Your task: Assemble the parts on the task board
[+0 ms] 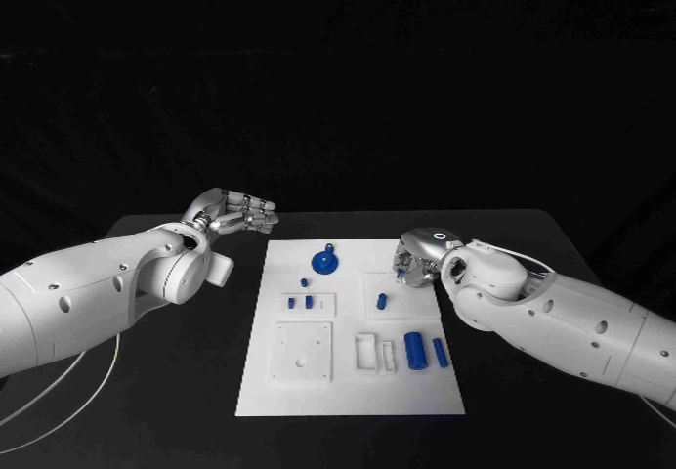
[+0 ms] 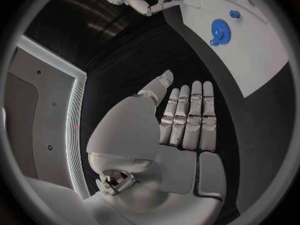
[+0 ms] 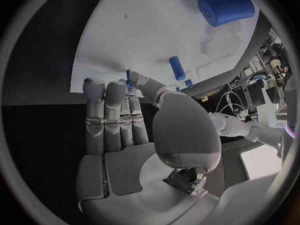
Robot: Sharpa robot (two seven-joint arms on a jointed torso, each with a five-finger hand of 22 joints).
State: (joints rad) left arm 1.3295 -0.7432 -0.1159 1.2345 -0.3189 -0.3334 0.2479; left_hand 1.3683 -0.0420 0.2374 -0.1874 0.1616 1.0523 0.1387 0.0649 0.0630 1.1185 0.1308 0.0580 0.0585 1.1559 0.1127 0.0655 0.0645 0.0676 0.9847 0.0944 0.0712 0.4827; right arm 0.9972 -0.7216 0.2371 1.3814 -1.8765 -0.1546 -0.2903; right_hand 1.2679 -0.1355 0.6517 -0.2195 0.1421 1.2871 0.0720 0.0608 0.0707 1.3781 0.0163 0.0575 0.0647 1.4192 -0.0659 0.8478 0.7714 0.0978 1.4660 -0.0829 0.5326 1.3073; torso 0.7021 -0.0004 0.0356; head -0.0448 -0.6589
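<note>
We find the left hand empty, fingers straight and close together, beside the board [image 1: 353,396], the right hand [image 1: 417,258] holding a small blue part over its right edge. Parts lie loose: gear [image 1: 325,261], cylinder [image 1: 414,349]. A low sweep could scatter them.

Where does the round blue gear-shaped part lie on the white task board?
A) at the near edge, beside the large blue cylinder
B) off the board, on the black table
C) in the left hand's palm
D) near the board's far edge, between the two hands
D: the round blue gear-shaped part lies on the white task board near its far edge, apart from the left hand and the right hand; the large blue cylinder lies nearer the robot.
</note>
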